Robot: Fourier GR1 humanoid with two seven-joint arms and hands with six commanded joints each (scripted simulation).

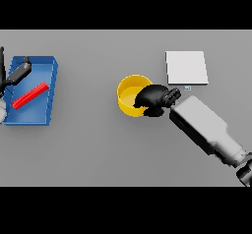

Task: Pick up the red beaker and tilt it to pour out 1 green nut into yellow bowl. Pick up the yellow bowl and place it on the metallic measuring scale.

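Grey worktop [98,144]: right hand at the yellow bowl, left hand over a blue tray.

The right hand [155,98] has its fingers curled over the yellow bowl's [129,96] right rim, left of the scale [186,67]. The left hand [17,73] hovers over the blue tray [47,112], its fingers' state unclear, near a red beaker [30,96] lying flat.

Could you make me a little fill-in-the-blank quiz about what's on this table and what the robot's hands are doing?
1. The right hand is at the rim of the ____ bowl.
2. The red beaker lies in a ____ tray.
3. The scale is to the bowl's ____.
4. The hand beside the tray is the ____ hand.

Missing words: yellow; blue; right; left
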